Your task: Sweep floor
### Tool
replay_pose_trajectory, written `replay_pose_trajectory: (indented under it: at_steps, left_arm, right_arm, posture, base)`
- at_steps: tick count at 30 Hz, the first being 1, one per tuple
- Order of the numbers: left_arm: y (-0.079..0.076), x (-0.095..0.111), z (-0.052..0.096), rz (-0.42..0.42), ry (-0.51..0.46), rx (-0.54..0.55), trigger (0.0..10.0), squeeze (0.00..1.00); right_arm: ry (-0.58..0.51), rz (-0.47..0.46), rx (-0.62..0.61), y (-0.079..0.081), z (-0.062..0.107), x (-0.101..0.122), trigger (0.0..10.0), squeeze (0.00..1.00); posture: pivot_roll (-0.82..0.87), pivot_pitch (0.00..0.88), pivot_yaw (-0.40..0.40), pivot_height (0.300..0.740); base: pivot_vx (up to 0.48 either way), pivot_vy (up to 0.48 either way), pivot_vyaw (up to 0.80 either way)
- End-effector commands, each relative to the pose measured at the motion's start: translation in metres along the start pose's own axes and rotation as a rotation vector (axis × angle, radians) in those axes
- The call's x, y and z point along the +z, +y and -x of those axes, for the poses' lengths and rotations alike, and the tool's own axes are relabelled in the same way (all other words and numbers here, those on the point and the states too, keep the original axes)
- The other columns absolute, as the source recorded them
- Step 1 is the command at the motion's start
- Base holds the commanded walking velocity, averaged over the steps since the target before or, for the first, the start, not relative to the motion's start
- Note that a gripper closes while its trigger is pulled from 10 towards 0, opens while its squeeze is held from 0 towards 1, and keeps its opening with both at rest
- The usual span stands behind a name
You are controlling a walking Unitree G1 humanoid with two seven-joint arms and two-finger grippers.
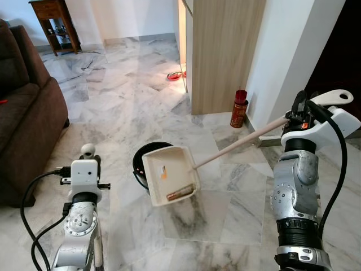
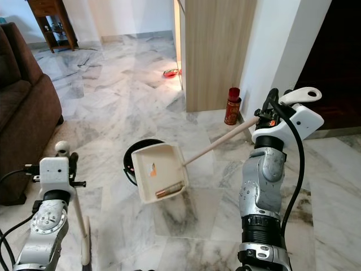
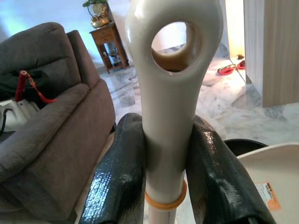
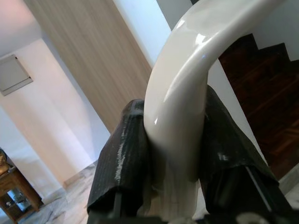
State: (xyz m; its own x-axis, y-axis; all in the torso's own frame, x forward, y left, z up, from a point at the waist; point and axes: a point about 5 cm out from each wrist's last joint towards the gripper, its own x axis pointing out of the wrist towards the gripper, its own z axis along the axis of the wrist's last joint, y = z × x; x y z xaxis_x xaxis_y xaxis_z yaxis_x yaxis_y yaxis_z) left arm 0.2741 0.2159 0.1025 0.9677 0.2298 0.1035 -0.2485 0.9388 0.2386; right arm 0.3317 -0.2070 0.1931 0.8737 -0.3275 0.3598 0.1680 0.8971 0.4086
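Two claws grip tools: my right claw (image 4: 173, 154) clamps the dustpan (image 1: 169, 175) handle, tilting its debris-laden pan over the black bin (image 1: 141, 164) presumably for emptying, while my left claw (image 3: 166, 168) clamps the broom handle (image 3: 170, 93) beside that bin.

A cream dustpan (image 1: 169, 175) hangs tilted over a black bin (image 1: 139, 160) on the marble floor (image 1: 130, 113), a brown roll and an orange scrap inside it. Its long handle (image 1: 237, 144) runs up to the right gripper (image 1: 302, 116). The left arm (image 1: 79, 214) is low beside the brown sofa (image 1: 25, 113). A red can (image 1: 239, 108) stands by the wooden cabinet (image 1: 225, 51)
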Motion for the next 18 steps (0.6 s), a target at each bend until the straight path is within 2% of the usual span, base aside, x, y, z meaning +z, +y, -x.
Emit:
replay_pose_trajectory:
  at_steps: [1,8,18]
  left_arm:
    - [0.004,0.012,-0.002,-0.064,-0.084,0.002,10.0,0.0]
    - [-0.003,0.015,0.0,-0.053,-0.093,-0.014,10.0,0.0]
    - [-0.007,0.015,0.001,-0.063,-0.097,-0.027,10.0,0.0]
  right_arm:
    - [-0.082,-0.048,0.029,0.012,-0.007,0.019,10.0,0.0]
    - [-0.085,-0.057,0.046,0.015,-0.009,0.021,10.0,0.0]
    - [-0.079,-0.055,0.051,0.015,-0.008,0.022,10.0,0.0]
  posture:
    - [0.02,0.0,0.06,0.74]
    - [0.02,0.0,0.054,0.74]
    - [0.02,0.0,0.05,0.74]
  base:
    - [0.0,0.0,0.0]
    - [0.0,0.0,0.0]
    - [0.257,0.0,0.0]
